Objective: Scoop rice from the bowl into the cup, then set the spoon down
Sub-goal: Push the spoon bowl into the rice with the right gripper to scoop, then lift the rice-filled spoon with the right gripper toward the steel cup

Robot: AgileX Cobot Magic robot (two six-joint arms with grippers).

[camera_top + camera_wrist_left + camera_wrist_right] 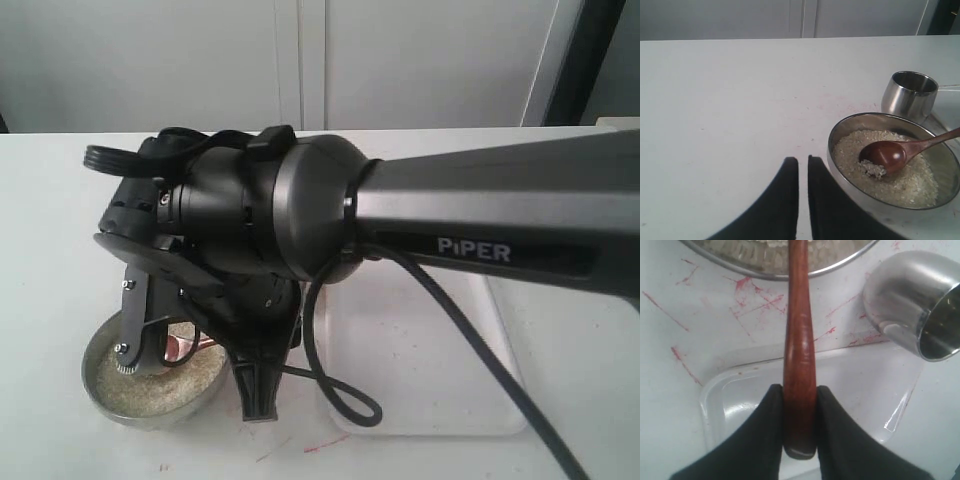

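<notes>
The right arm reaches in from the right, across the middle, to the left half of the scene. Its dark forearm is nearly level and its bulky wrist turns downward. The right end effector has its two black fingers clamped on either side of the spoon handle, near its end. The left end effector sits well above the worktop and holds nothing. Its fingers are drawn nearly together, with only a thin slit between them.
</notes>
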